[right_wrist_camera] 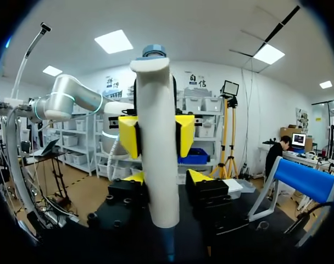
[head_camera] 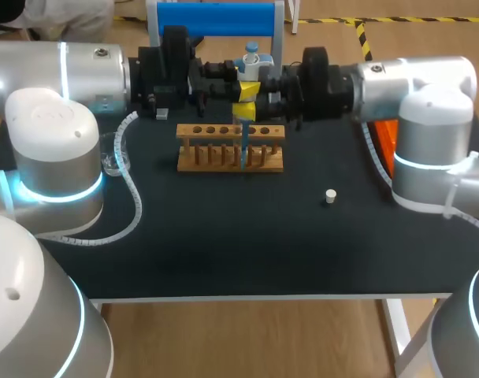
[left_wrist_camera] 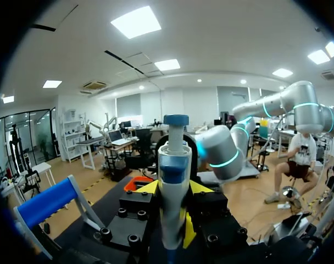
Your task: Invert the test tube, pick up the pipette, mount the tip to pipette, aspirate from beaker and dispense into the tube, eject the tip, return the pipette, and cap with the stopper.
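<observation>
**Grippers meet on the pipette above the rack**

Left gripper (left_wrist_camera: pixel 173 188) clamps the white pipette (left_wrist_camera: pixel 174 159) between its yellow fingertips (left_wrist_camera: pixel 148 187), high on the body. The right gripper (right_wrist_camera: pixel 167 177) comes from the opposite side and closes on the same pipette just below, but only the left holds it upright so far. The pipette's blue button stands above the two grippers, and its thin blue tip (head_camera: pixel 243 140) hangs straight beneath them in front of the wooden rack (head_camera: pixel 230 160). A small white stopper (head_camera: pixel 330 196) lies on the table (head_camera: pixel 224 236) well apart, under the right arm's side. A clear beaker (head_camera: pixel 113 154) sits off toward the left arm.
</observation>
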Motion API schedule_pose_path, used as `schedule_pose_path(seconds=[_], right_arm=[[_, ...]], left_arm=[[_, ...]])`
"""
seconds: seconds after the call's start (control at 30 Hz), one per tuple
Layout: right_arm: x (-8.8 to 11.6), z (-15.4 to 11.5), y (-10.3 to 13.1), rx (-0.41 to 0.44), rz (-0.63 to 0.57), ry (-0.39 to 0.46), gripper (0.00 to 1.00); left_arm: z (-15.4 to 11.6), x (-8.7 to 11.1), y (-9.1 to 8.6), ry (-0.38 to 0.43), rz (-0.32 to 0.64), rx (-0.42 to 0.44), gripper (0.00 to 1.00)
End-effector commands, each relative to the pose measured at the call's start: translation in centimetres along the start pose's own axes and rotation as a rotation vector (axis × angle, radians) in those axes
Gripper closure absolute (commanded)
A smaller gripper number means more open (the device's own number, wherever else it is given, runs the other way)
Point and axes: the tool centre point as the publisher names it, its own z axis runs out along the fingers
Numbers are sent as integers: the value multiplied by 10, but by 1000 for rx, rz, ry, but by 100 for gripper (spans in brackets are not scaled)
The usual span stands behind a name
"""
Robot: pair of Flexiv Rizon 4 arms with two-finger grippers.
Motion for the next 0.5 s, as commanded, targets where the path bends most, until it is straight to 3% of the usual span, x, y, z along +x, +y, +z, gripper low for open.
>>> schedule_pose_path(seconds=[0.03,0.17,0.5], right_arm=[[0,-4,1,-3,-3,6,80],[2,-4,2,-7,-4,17,100],[5,2,-1,0,13,52,100]], left_arm=[[1,3,1,0,0,4,100],[1,3,1,0,0,4,100],[1,3,1,0,0,4,100]])
